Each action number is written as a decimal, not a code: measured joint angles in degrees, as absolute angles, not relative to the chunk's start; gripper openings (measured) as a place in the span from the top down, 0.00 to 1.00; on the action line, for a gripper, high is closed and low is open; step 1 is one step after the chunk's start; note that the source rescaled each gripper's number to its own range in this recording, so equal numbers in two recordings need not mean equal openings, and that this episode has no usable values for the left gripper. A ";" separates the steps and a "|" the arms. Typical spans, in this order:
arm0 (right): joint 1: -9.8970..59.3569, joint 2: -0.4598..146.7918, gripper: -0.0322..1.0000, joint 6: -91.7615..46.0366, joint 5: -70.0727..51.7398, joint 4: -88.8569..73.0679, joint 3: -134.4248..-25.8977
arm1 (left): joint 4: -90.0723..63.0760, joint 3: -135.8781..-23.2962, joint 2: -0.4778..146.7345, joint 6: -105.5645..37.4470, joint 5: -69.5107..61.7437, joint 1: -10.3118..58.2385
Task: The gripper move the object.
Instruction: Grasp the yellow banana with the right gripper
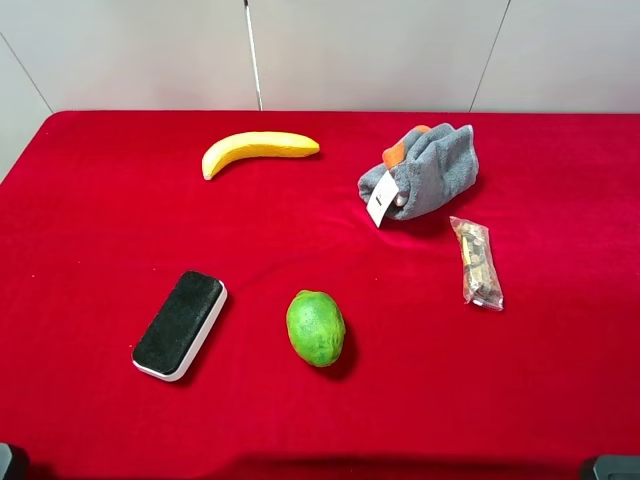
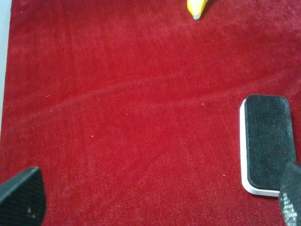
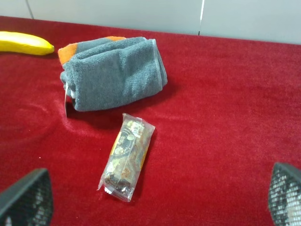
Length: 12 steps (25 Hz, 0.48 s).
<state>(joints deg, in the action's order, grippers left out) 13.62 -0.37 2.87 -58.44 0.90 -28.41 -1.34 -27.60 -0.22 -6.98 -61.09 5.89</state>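
Note:
The long yellow banana [image 1: 258, 150] lies on the red cloth at the back left. Its tip shows in the left wrist view [image 2: 196, 7] and one end shows in the right wrist view [image 3: 23, 43]. My left gripper [image 2: 155, 201] is open and empty, well above bare cloth at the front left, far from the banana. My right gripper [image 3: 155, 197] is open and empty at the front right, with a plastic packet between it and the towel. In the exterior high view only dark bits of the arms show at the bottom corners.
A black-topped white eraser [image 1: 180, 323] lies front left, close to my left gripper's one finger [image 2: 291, 195]. A round green fruit [image 1: 316, 327] sits front centre. A folded grey towel [image 1: 422, 172] lies back right, with a plastic packet [image 1: 477, 262] in front of it.

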 joint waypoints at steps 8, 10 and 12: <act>13.62 4.33 0.00 2.87 -58.44 0.67 -30.65 | -1.34 -27.60 -0.22 -6.98 -61.09 5.89; 13.62 7.02 0.00 2.87 -58.44 0.67 -32.24 | -1.34 -27.60 -0.22 -6.98 -61.09 5.89; 13.62 10.09 0.00 2.87 -58.39 0.67 -33.80 | -1.34 -27.60 -0.22 -6.98 -61.09 5.89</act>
